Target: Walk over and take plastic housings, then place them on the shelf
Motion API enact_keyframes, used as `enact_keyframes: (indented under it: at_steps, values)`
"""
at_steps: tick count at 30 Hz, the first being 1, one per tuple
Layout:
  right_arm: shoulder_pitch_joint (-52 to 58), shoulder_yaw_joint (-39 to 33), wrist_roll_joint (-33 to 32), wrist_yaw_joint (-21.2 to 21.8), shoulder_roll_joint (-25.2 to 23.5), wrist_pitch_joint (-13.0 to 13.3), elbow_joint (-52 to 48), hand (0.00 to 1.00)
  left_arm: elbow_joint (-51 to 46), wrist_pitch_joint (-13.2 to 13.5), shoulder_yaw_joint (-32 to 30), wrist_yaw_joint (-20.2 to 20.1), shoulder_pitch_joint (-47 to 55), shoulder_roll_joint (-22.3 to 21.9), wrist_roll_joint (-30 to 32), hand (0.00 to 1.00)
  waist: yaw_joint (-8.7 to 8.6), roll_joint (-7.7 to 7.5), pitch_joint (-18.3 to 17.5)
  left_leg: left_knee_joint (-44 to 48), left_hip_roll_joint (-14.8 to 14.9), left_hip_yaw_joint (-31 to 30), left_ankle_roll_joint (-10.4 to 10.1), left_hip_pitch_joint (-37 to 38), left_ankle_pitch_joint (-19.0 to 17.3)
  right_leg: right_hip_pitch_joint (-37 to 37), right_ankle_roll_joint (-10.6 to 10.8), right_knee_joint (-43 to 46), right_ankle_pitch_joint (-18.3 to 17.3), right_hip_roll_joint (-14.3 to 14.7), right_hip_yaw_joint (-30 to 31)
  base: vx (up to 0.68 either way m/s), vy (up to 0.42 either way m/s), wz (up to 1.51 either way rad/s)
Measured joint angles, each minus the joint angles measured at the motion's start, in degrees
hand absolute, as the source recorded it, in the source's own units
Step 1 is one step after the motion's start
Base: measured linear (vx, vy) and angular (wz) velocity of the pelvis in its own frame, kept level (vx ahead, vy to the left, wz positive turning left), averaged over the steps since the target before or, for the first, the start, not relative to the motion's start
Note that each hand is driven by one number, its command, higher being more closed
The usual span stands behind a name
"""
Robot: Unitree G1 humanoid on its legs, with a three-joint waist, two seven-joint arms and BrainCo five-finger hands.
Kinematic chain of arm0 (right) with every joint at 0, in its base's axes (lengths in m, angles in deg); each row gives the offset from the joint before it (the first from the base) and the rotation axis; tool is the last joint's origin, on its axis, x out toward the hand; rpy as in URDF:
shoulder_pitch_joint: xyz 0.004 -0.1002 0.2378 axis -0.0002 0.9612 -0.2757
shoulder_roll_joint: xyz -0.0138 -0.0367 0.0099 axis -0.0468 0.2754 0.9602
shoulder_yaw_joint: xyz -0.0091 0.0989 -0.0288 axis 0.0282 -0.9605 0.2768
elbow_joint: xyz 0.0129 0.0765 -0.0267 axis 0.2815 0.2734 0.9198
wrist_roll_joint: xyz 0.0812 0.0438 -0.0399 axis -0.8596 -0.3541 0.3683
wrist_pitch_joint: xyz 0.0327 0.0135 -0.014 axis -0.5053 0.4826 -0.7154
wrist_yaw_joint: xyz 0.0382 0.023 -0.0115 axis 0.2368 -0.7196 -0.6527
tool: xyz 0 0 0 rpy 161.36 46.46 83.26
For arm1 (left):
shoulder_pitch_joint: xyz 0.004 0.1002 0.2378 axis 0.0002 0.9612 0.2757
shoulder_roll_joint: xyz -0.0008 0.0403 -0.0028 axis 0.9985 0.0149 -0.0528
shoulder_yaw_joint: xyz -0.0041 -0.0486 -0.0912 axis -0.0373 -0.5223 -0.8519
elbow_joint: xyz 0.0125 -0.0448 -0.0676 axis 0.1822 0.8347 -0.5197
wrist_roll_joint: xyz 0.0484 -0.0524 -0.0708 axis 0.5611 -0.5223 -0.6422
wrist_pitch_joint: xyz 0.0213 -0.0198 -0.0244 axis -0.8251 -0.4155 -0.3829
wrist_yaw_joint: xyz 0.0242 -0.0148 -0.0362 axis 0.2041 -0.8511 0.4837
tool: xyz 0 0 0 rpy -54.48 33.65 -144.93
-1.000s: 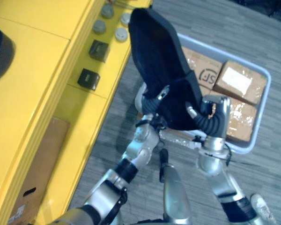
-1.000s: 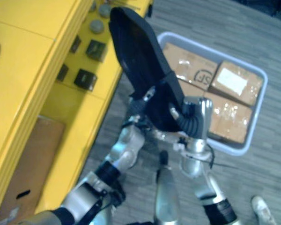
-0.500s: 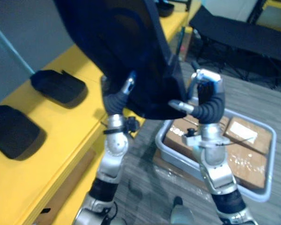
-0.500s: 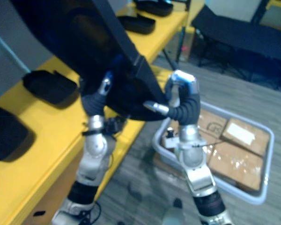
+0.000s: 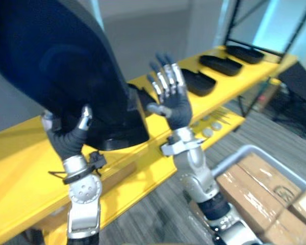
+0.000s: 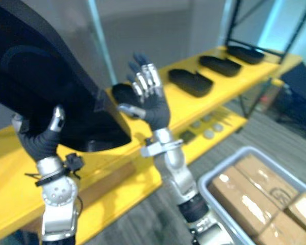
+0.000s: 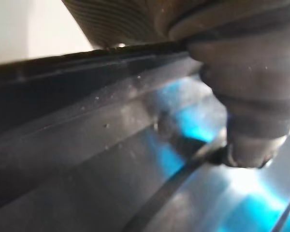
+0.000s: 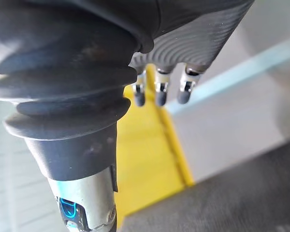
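Note:
A large black plastic housing [image 5: 66,76] is held high at the upper left, tilted over the top of the yellow shelf [image 5: 20,153]. My left hand [image 5: 71,140] grips its lower edge from below, thumb pressed on its face; the left wrist view shows that thumb [image 7: 246,121] against the dark housing [image 7: 87,145]. My right hand [image 5: 173,104] is raised just right of the housing, apart from it, with its fingers [image 8: 157,89] straight and spread and nothing in them.
Several more black housings [image 5: 196,81] lie in a row along the shelf top toward the far right. Small round parts [image 5: 214,125] sit on the lower shelf level. A grey tote [image 5: 234,158] of cardboard boxes [image 5: 255,189] stands on the floor at lower right.
The camera has swung up toward the shelf. The housing has risen over the shelf top. My right hand has let go of it and opened; the left still holds it.

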Motion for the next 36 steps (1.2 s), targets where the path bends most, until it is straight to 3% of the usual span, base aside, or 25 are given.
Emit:
enact_keyframes:
  at_steps: [3, 5, 6, 9, 11, 15, 19, 22, 25, 27, 29, 31, 34, 36]
  values:
    - [-0.33, 0.62, -1.02, 0.83, -0.65, -0.28, 2.36, 0.0, -1.12, -1.19, -3.61, 0.71, 2.74, -0.05, 2.04, 1.0, 1.92, -0.78, -0.48, -0.55, -0.29, -1.93, -0.14, -0.79, 0.55, 0.25, -0.42, -0.26, -0.81, 0.06, -1.17, -0.05, -0.017, 0.36]
    - [-0.31, 0.55, -1.09, 1.04, -0.65, -1.04, 2.53, 0.0, -1.8, -1.61, -6.32, 1.41, 3.91, -0.06, 3.55, 1.0, 1.84, -1.15, -0.68, -1.06, -0.82, -3.37, -0.3, -1.82, 1.23, 0.36, 0.05, -0.66, -1.67, -0.12, -2.38, -0.06, -0.03, 0.34]
    - [-0.14, 0.34, -1.07, 1.12, -0.45, -1.26, 2.54, 0.0, -2.09, -1.84, -7.57, 2.06, 4.01, -0.13, 4.19, 1.0, 1.88, -2.23, -1.05, -1.73, -0.85, -4.01, -0.48, -2.1, 1.76, 0.26, 0.33, -1.09, -1.95, -0.01, -2.42, -0.07, -0.046, 0.35]
    - [2.28, -1.21, -0.93, 2.01, 0.46, -1.61, 2.29, 0.0, -3.0, -2.33, -11.02, 2.96, 4.61, -1.73, 5.94, 1.0, 1.87, -2.31, -0.94, -2.08, -0.71, -4.16, -0.69, -2.57, 2.31, -0.17, 0.24, -1.1, -2.66, 0.22, -2.34, -0.05, -0.025, 0.07]
    - [5.64, -5.24, -0.42, 2.07, 1.68, -1.89, 1.52, 0.0, -3.66, -2.67, -13.28, 3.48, 5.68, -3.08, 6.42, 1.0, 1.73, -2.43, -0.98, -2.12, -0.67, -3.98, -0.68, -2.7, 2.35, -0.53, 0.11, -0.95, -2.93, 0.19, -2.18, -0.06, -0.002, -0.05]
    - [16.12, -19.85, 2.89, 0.81, 6.1, -1.93, -3.45, 0.0, -3.86, -3.62, -19.82, 5.49, 6.18, -4.99, 8.19, 1.0, 1.59, -2.63, -1.09, -1.98, -0.35, -2.96, -0.69, -4.48, 2.51, -3.4, 0.23, -0.34, -2.79, 0.24, -0.75, -0.03, 0.011, -0.14]
    - [23.2, -28.07, 4.62, 0.55, 8.74, -1.92, -4.33, 0.0, -4.01, -3.72, -23.92, 6.55, 7.92, -6.53, 8.65, 1.0, -0.25, -2.5, -0.95, -1.76, 0.36, -0.1, -0.79, -4.27, 2.42, -5.63, 0.84, 0.57, -2.4, 0.33, 2.32, 0.02, 0.008, -0.37]
    - [25.42, -28.22, 4.75, 0.96, 8.39, -1.93, -4.38, 0.0, -4.01, -3.7, -24.24, 6.29, 8.18, -6.57, 9.54, 1.0, -1.49, -2.29, -0.87, -1.41, 1.22, 2.59, -1.06, -3.33, 1.63, -6.84, 0.94, 1.0, -2.3, 0.82, 5.49, 0.04, 0.003, -0.5]
    - [25.95, -28.27, 4.9, 1.17, 7.91, -1.76, -4.66, 0.0, -4.01, -3.45, -24.14, 5.17, 6.84, -6.66, 10.33, 1.0, -2.15, -1.64, 0.12, 5.17, 1.18, 2.58, -0.48, -6.45, -1.15, -5.22, 1.01, 1.08, -2.37, 0.92, 3.49, 0.0, 0.014, 0.22]
    - [25.79, -28.29, 7.42, 0.84, 7.85, -1.63, -5.09, 0.0, -4.01, -3.53, -23.94, 4.95, 4.67, -6.81, 10.23, 1.0, -3.21, -1.44, 1.67, 9.62, 1.02, 9.67, 0.74, -11.02, -0.39, -3.64, 1.59, 1.31, -2.76, -0.46, -2.01, -0.06, 0.051, 1.05]
    - [25.63, -27.83, 9.14, 0.45, 7.25, -1.68, -5.08, 0.0, -4.01, -3.65, -23.82, 5.01, 4.86, -6.81, 10.18, 1.0, -2.11, -1.57, 2.52, 8.53, 1.68, 14.36, 2.05, -11.15, 0.41, -3.39, 1.82, 1.0, -2.74, -1.02, -2.88, -0.06, 0.065, 0.49]
    - [25.61, -26.72, 9.7, 0.36, 5.66, -1.68, -5.12, 0.0, -4.03, -3.92, -23.57, 4.75, 5.36, -6.69, 10.22, 1.0, -1.44, -1.57, 2.54, 8.0, 0.51, 13.09, 2.33, -11.97, 0.66, -2.99, 1.86, 1.13, -2.77, -1.54, -4.34, -0.03, 0.066, 0.38]
    - [25.64, -27.82, 10.77, 0.33, 5.1, -1.72, -5.13, 0.0, -5.25, -3.58, -18.81, 2.69, 5.06, -6.16, 10.32, 1.0, -3.07, -1.71, 4.55, 9.43, -1.6, 9.4, 2.73, -14.21, 0.76, -3.06, 0.77, 9.43, -5.6, -4.97, -8.0, -0.01, 0.13, 0.97]
    - [25.64, -28.66, 10.77, 0.27, 5.13, -1.74, -5.14, 0.0, -5.34, -3.51, -16.64, 2.12, 4.54, -5.02, 10.26, 1.0, -3.32, -2.11, 5.34, 9.77, -2.56, 7.73, 3.08, -15.06, 0.96, -5.59, -0.24, 15.39, -6.09, -6.48, -3.44, 0.01, 0.132, 0.74]
